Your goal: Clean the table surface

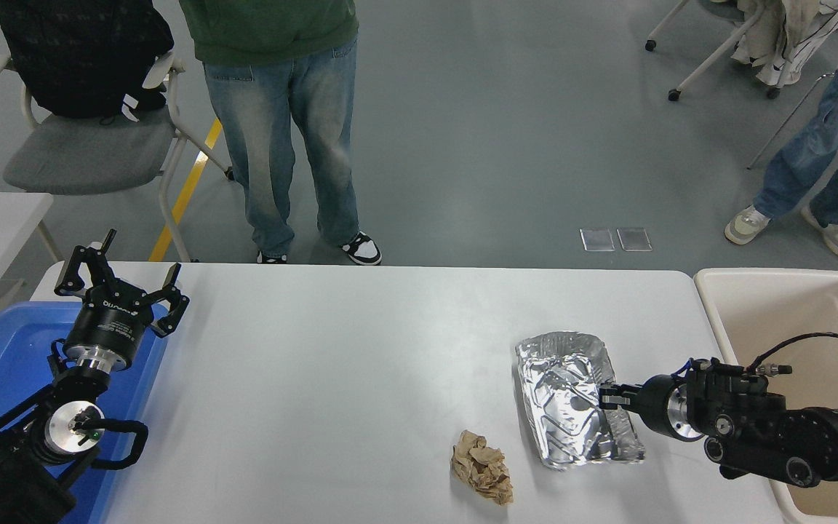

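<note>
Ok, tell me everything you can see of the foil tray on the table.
The foil tray is a shallow rectangular container of thin, shiny, crinkled aluminium with a rolled rim and an embossed floor. It looks empty. It lies on the white table surface, right of centre, skewed with its far end turned slightly left. The right pincer is at its right rim and looks closed on that edge. A crumpled brown paper wad lies apart from it, nearer and to the left; the beige bin stands to its right.

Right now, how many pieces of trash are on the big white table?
2. A silver foil tray lies at the right, at the right gripper. A crumpled brown paper ball sits near the front edge, left of the tray.
</note>
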